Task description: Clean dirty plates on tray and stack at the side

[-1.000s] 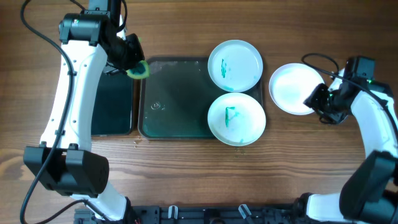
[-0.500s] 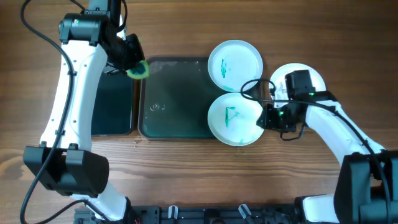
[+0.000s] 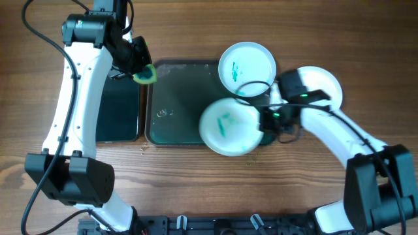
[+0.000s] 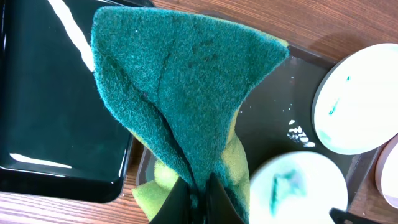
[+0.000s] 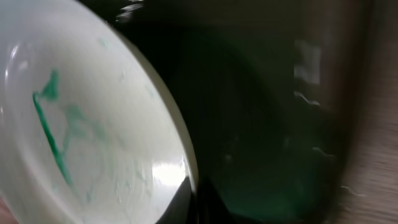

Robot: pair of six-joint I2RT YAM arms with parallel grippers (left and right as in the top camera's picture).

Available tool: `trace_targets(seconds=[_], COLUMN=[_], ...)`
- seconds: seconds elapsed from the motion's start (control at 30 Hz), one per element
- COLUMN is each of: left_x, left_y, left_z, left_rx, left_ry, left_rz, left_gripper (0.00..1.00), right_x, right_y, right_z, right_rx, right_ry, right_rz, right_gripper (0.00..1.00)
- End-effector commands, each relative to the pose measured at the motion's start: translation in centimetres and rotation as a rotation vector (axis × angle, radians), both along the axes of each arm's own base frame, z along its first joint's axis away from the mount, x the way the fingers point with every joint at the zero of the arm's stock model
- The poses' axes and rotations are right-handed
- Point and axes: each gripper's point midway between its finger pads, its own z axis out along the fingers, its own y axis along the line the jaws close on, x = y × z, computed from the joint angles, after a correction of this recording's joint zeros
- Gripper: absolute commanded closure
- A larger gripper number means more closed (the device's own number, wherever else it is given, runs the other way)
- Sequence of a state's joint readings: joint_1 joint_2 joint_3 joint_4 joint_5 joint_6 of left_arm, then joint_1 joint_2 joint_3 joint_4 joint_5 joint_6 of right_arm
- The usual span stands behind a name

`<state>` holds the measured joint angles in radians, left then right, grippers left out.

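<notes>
The nearest plate [image 3: 228,127], white with a teal-green smear at its centre, is over the right half of the dark green tray [image 3: 176,98], and its front edge passes over the near rim of the tray. The right gripper [image 3: 263,124] is at the right edge of this plate. In the blurred right wrist view its fingers [image 5: 189,198] seem to be pinched on the rim, but I cannot say this for sure. A second smeared plate [image 3: 247,68] lies at the far right corner of the tray, just beside the first one. A clean white plate [image 3: 323,81] lies on the wooden table [image 3: 196,189] to the right of the tray, partly hidden under the right arm. At the far left corner of the tray the left gripper [image 3: 138,65] is clamped on a folded green and yellow cloth. Under it, beside the left side of the tray, stands a black rectangular tub [image 3: 117,111].
</notes>
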<state>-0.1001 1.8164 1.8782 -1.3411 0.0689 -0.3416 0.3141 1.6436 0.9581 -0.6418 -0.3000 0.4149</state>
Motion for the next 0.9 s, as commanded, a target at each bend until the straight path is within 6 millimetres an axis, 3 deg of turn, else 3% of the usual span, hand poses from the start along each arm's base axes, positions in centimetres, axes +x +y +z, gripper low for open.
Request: trace_targets(seconds=[0.0,0.1,0.23,0.4,0.47,0.53,0.6,0.67,0.87], left_x=[0.1,0.3,0.5,-0.5,-0.9,-1.1,-1.2,-1.0,-1.0], left_y=[0.0,0.0,-0.2,-2.1,-3.0,-3.7,-4.7,-5.7,-7.6], left_z=[0.0,0.0,-1.0,-4.8,-6.4,-7.9,-9.0,-9.8,-12.1], left_rx=[0.002,0.001,-0.015,-0.009,-0.007,-0.01,-0.033,-0.071,-0.066], left_ry=[-0.002,-0.009,0.001,0.06,0.074,0.082,0.08,0.072,0.086], left_rz=[0.012,0.013,0.063,0.028,0.008,0.005,-0.014,-0.034,-0.074], left_gripper=[0.96,0.96,0.96,0.96,0.96,0.96,0.96,0.96,0.96], right_x=[3.2,5.3,6.3,5.3,5.2,5.5,6.3,6.8,6.9], right_y=[4.7,7.6,9.0,9.9,10.0,9.9,9.7,10.0,10.1], right_z=[2.1,0.9,-1.8,-2.6,-2.6,-2.3,-1.6,-1.6,-3.8], right_rx=[0.041,0.092,0.076,0.083,0.08,0.075,0.065,0.062,0.055], right_ry=[-0.128,-0.182,-0.167,-0.134,-0.147,-0.16,-0.193,-0.215,-0.194], right_rz=[-0.151,-0.216,-0.226,-0.137,-0.094,-0.06,-0.017,0.013,0.031], right_gripper=[0.96,0.96,0.96,0.96,0.81,0.75,0.76,0.84,0.85])
